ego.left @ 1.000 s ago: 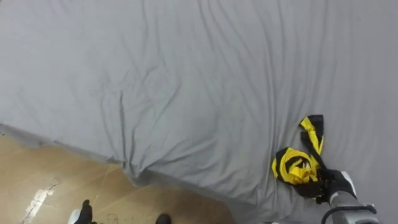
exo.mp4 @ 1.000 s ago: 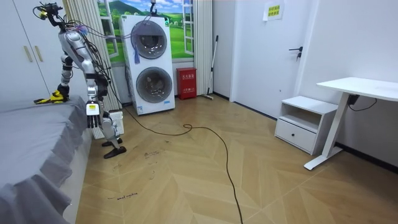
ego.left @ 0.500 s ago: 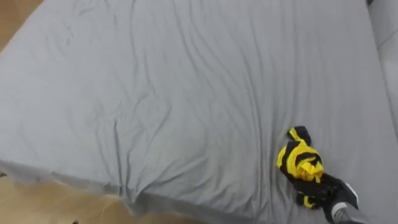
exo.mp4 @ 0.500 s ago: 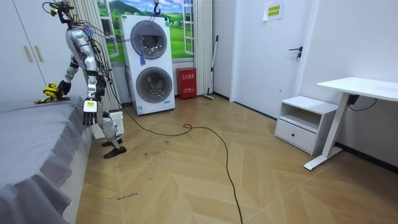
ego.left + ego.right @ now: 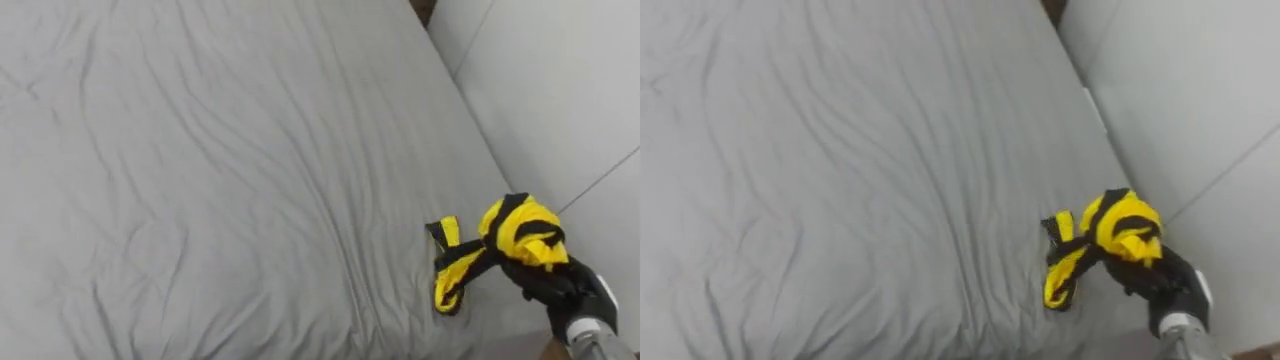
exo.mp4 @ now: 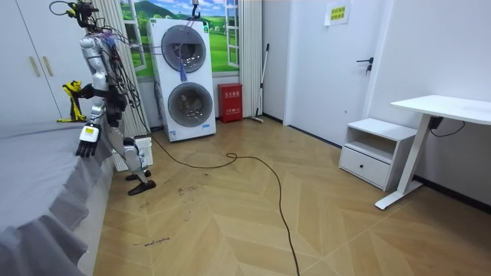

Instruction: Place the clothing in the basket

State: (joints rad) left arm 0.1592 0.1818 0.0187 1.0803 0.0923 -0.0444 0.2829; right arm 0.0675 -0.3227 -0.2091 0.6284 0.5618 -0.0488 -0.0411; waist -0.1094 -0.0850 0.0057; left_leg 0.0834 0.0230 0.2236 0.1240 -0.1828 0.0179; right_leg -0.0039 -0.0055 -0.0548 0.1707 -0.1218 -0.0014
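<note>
A yellow and black garment (image 5: 512, 232) hangs bunched a little above the grey bed (image 5: 200, 150), one strip dangling down. My right hand (image 5: 556, 286), black, comes in from the lower right and is shut on the bunch from below. The same pair shows in the right eye view as garment (image 5: 1108, 232) and hand (image 5: 1159, 279). In the room view I stand upright at the bed's side, holding the garment (image 6: 73, 95) at waist height. My left hand (image 6: 86, 142) hangs relaxed at my side. A white basket (image 6: 143, 148) with holes stands on the floor by my legs.
A white wardrobe front (image 5: 560, 90) rises right beside the bed's far edge. In the room view stacked washing machines (image 6: 182, 77) stand behind me. A desk (image 6: 445, 107) and low cabinet (image 6: 376, 153) are across the wooden floor.
My right hand has raised most of the garment off the bed to waist height. I have straightened and turned, so the eye views have shifted along the bed. My left arm has swung outward.
</note>
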